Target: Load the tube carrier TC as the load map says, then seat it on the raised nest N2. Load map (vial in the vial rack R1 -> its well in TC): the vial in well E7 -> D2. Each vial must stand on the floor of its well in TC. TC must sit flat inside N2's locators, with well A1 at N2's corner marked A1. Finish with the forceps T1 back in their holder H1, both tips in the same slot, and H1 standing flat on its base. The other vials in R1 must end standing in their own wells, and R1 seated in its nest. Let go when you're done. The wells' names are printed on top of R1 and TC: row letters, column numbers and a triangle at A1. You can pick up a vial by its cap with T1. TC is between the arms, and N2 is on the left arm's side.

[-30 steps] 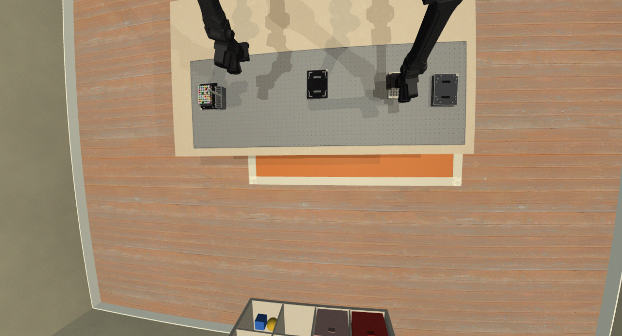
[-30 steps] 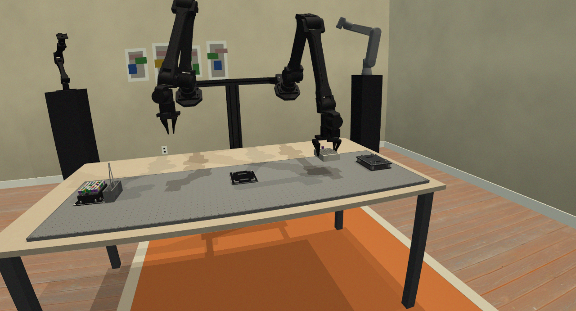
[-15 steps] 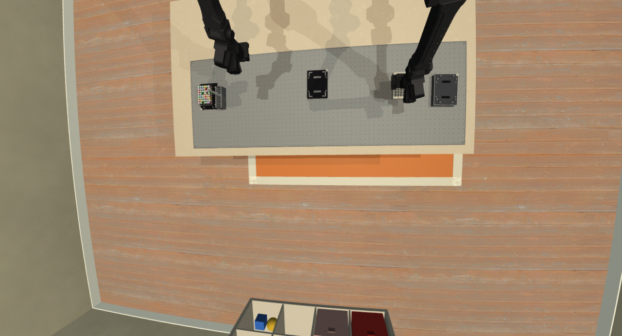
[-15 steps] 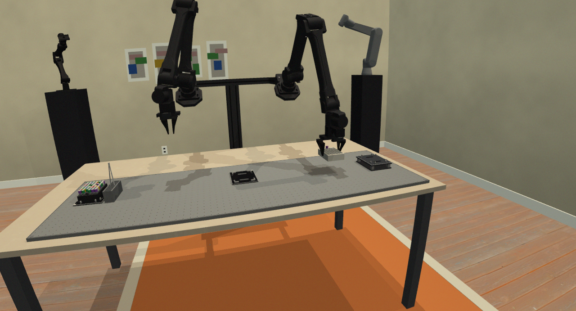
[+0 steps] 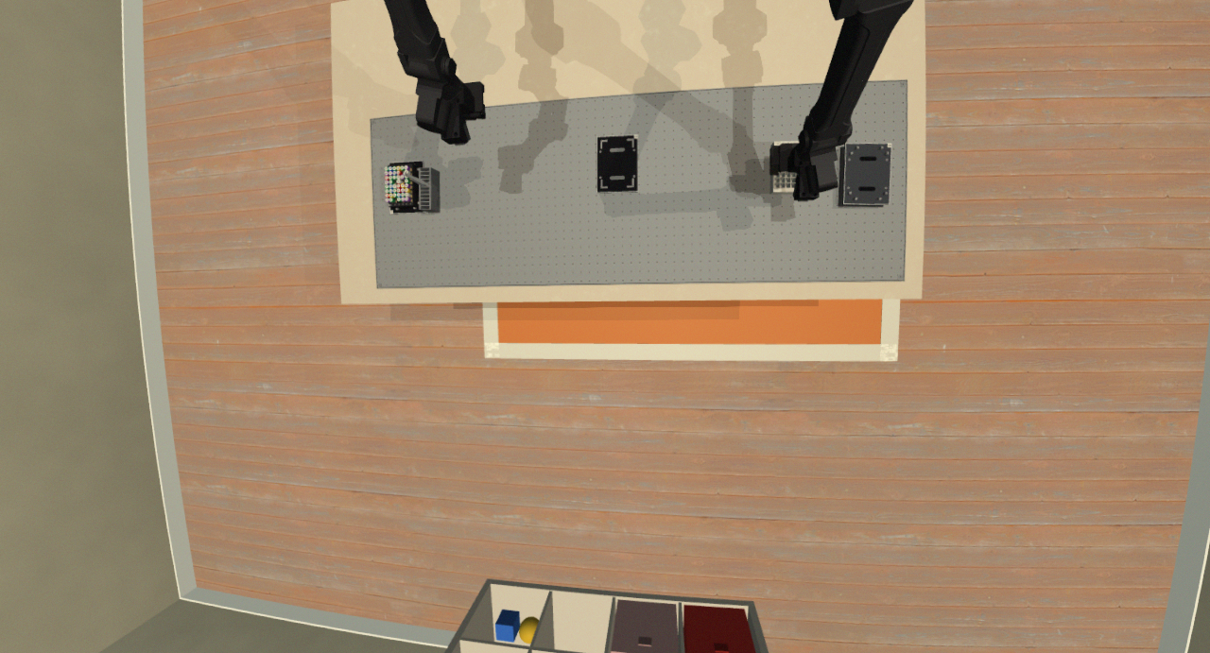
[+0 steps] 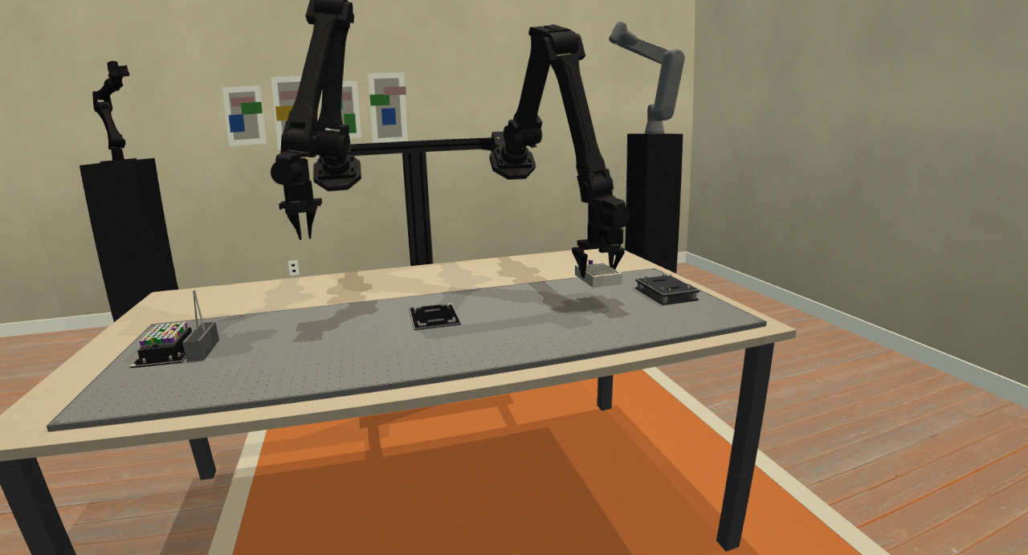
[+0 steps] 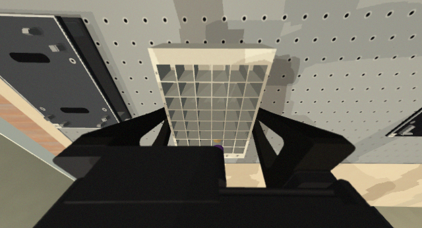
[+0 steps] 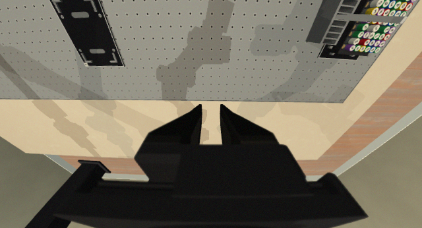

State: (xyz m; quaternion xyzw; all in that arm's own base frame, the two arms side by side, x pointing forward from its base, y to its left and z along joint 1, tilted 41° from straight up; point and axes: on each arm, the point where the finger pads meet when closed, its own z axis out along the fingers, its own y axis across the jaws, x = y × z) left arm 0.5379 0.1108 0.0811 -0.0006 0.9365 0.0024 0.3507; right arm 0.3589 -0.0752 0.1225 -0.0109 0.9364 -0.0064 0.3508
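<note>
The pale tube carrier TC (image 5: 783, 186) (image 6: 605, 280) (image 7: 211, 57) is held level above the pegboard. My left gripper (image 6: 599, 270) (image 7: 211, 109) is shut on its two sides. A purple-capped vial (image 6: 590, 262) stands in TC near the wrist end; its well's name is not readable. The raised nest N2 (image 5: 867, 173) (image 6: 666, 288) (image 7: 36, 80) is beside TC, apart from it. My right gripper (image 6: 305, 237) (image 8: 211, 109) is slightly open and empty, high above the table. The forceps T1 (image 6: 197, 311) (image 8: 372, 17) stand in their holder H1 (image 5: 429, 189) (image 6: 199, 343) (image 8: 318, 20).
The vial rack R1 (image 5: 413, 183) (image 6: 161, 352) with many coloured caps stands beside H1 at the far end. An empty low black nest (image 5: 616, 163) (image 6: 434, 315) (image 8: 87, 33) lies mid-table. N2's top stands above the pegboard, with small locators at its corners.
</note>
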